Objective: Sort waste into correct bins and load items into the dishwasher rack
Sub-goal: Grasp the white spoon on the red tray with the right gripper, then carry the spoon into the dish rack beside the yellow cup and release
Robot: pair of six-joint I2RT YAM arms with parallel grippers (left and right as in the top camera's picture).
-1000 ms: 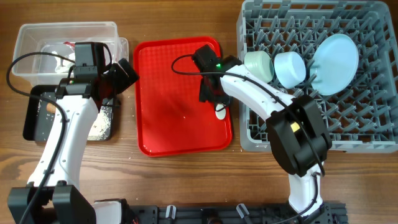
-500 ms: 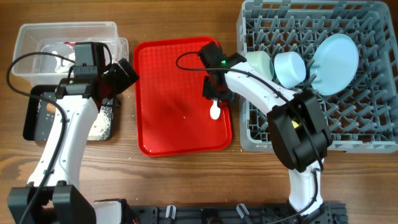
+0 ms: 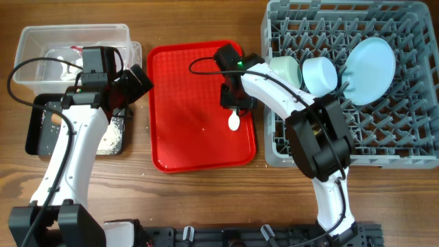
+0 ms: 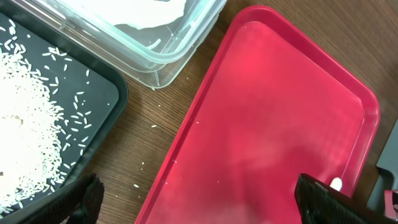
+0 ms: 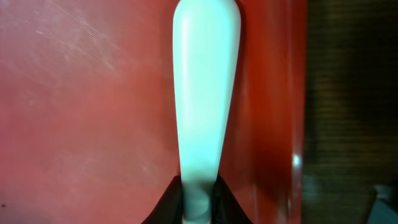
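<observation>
Two bowls (image 3: 319, 74), one plate (image 3: 370, 68) in rack (image 3: 384, 137) — one spoon (image 3: 234, 122)

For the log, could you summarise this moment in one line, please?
right gripper shut on white spoon | over red tray | left gripper open | rack: plate, two bowls

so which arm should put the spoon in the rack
Right. The right hand grips the white spoon over the red tray, next to the rack; the left hand sits open by the black tray.
</observation>
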